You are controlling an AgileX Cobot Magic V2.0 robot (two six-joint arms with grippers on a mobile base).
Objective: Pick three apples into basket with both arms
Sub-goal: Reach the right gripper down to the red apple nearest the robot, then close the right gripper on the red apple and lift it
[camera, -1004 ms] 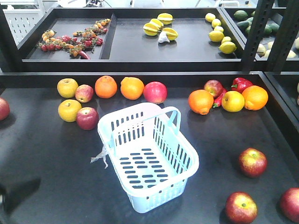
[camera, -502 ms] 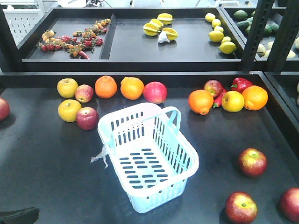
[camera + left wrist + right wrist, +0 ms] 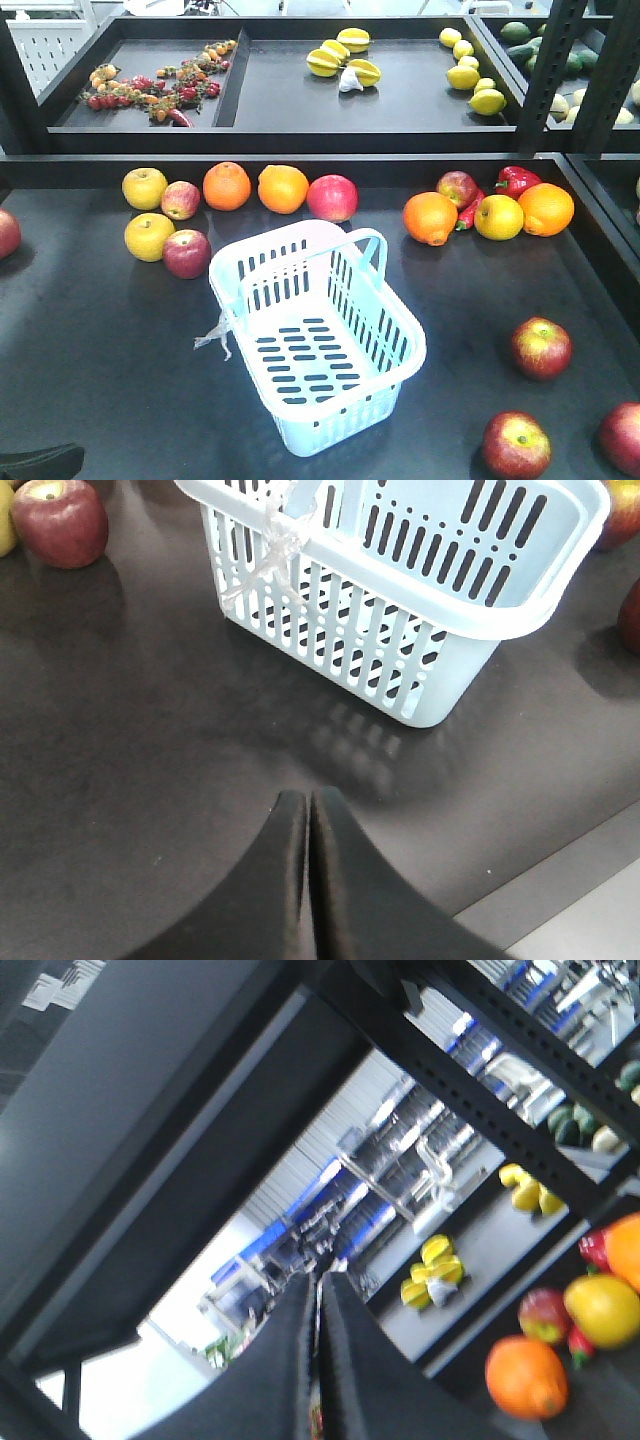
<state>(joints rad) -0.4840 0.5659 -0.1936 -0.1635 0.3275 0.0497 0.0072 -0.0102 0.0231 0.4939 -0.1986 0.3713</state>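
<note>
My left gripper [image 3: 308,800] has both fingers pressed flat together with nothing between them, low over the dark tabletop [image 3: 130,730]. The basket [image 3: 440,670] sits just ahead and right of the tip, not touching, upright, its near corner turned toward me, with the plastic shred [image 3: 262,565] tied on its left side. The three apples lie on the table's front right in the front view: rear apple [image 3: 541,347], front apple [image 3: 516,445] and edge apple [image 3: 622,437], the last cut by the picture's edge. All are outside the basket and apart from it. They are well apart from my left gripper, and the basket stands between. Closer on my left side is a dark apple [image 3: 187,253] touching a yellow fruit [image 3: 150,237], ahead and right of the tip with bare table between. Along the back run a second yellow fruit [image 3: 145,188], a pinkish apple [image 3: 181,200], two oranges [image 3: 227,186] [image 3: 283,189] and a red apple [image 3: 332,197]. Further right are another orange [image 3: 430,218] and a red pepper [image 3: 515,181]. My right gripper [image 3: 320,1290] is also pinched shut on nothing, tilted up at the black shelf frame [image 3: 200,1140]. That view is blurred and shows the back-right fruit cluster [image 3: 527,1375] low right. I cannot tell from it how the three apples lie to that gripper.
</note>
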